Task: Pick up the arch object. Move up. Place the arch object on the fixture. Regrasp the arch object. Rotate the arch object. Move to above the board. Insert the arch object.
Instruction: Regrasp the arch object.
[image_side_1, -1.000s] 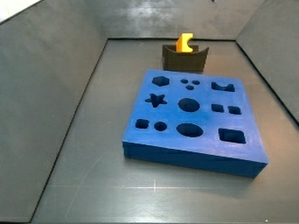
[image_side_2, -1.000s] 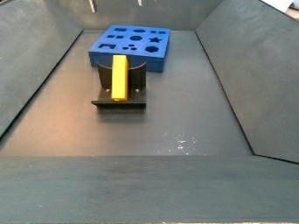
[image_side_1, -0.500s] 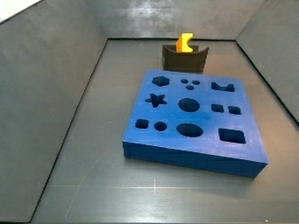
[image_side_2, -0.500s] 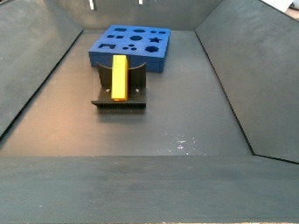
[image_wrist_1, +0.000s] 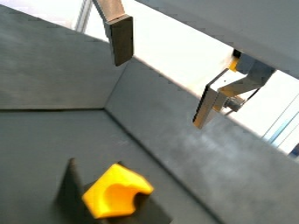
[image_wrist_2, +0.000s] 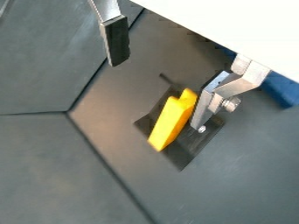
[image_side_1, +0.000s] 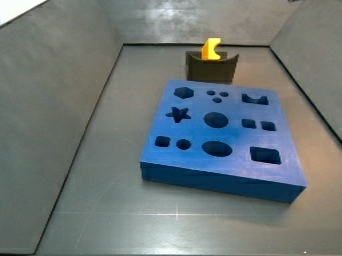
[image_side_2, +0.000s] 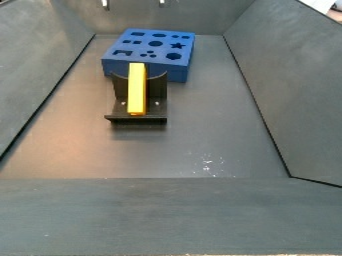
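Observation:
The yellow-orange arch object (image_side_1: 211, 48) rests in the notch of the dark fixture (image_side_1: 211, 69), behind the blue board (image_side_1: 221, 135). In a side view the arch object (image_side_2: 136, 86) lies lengthwise across the fixture (image_side_2: 136, 114), in front of the board (image_side_2: 151, 50). My gripper (image_wrist_2: 160, 83) is open and hangs well above the arch object (image_wrist_2: 173, 122) and the fixture (image_wrist_2: 187, 154), with nothing between its fingers (image_wrist_2: 115, 48). In a wrist view the open gripper (image_wrist_1: 163, 80) stands apart from the arch object (image_wrist_1: 117, 191).
Grey sloping walls (image_side_1: 60, 70) enclose the dark floor (image_side_2: 174, 150) on all sides. A corner of the blue board (image_wrist_2: 282, 90) shows beyond one finger in a wrist view.

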